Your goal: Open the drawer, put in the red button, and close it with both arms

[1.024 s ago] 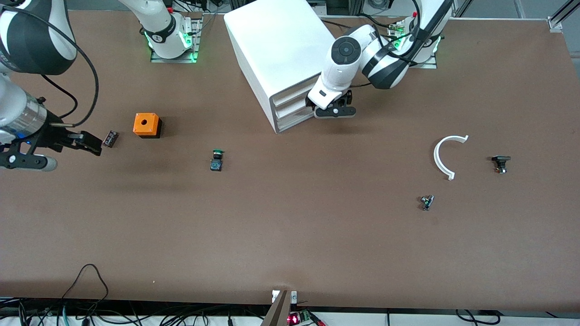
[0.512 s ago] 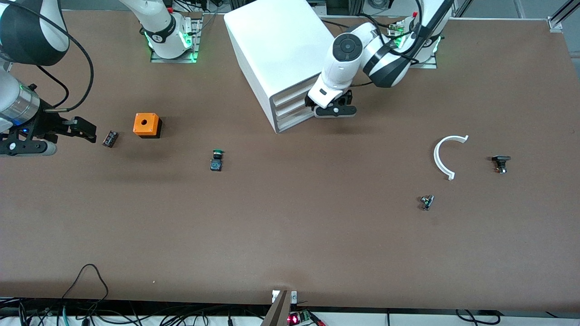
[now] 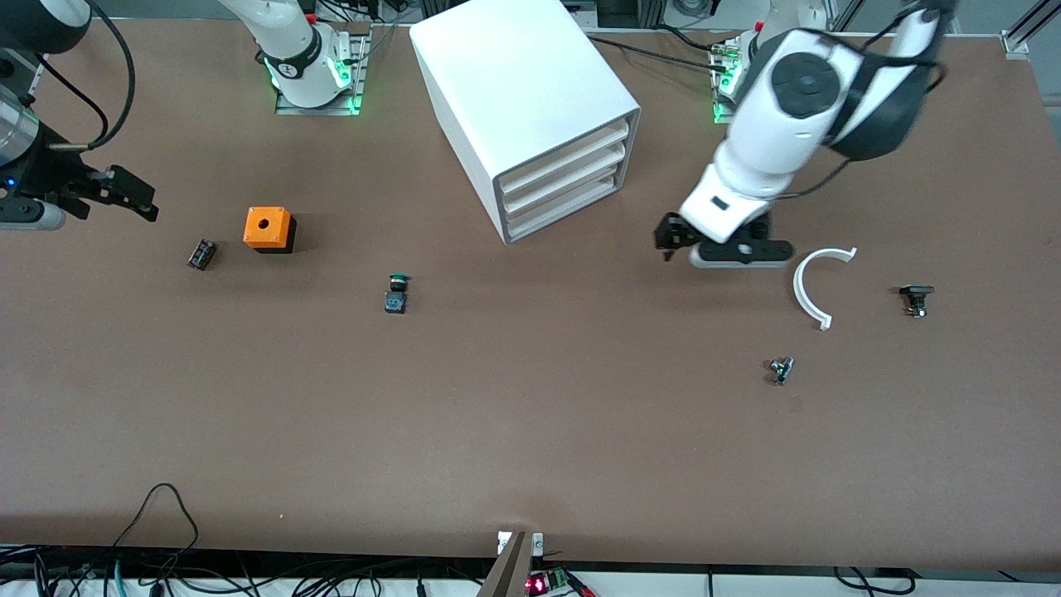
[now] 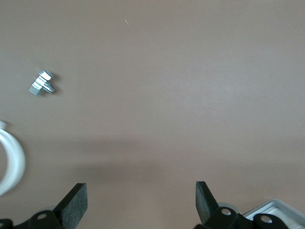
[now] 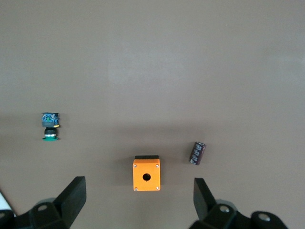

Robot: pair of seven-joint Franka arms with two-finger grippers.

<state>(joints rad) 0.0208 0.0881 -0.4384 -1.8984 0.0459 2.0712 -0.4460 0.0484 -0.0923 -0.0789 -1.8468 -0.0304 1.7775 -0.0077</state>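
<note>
Brown tabletop (image 3: 530, 431), front-cam clock bearings.

- White cabinet (image 3: 514, 83) sits at 12 o'clock on the table. All three drawers (image 3: 564, 178) are pushed in flush, with nothing sticking out.
- My left arm (image 3: 787, 99) reaches down at 4 o'clock from the cabinet. Left gripper (image 3: 670, 245) hangs over bare table between the cabinet and the white arc. Its jaws are spread wide and empty, which the wrist cam confirms (image 4: 139, 191).
- My right arm (image 3: 25, 16) is at the 9 o'clock edge. Right gripper (image 3: 141, 199) is over bare table at 9 o'clock from the orange box. Its jaws are also wide and hold nothing (image 5: 138, 186).
- White arc (image 3: 808, 290) lies flat at 3 o'clock on the table, toward the left arm's end. Its tip shows in the left wrist view (image 4: 14, 162).
- Orange box (image 3: 268, 226) with a hole on top is toward the right arm's end (image 5: 146, 174).
- Green-capped button (image 3: 397, 295) lies on its side at 4 o'clock from the orange box, well apart from it (image 5: 49, 126).
- Dark cylinder (image 3: 201, 254) is near the orange box, at 8 o'clock from it (image 5: 197, 153).
- Small black part (image 3: 916, 298) is at 3 o'clock from the arc. I can't make out its detail.
- Metal bolt (image 3: 780, 370) is at 7 o'clock from the arc (image 4: 42, 83).
</note>
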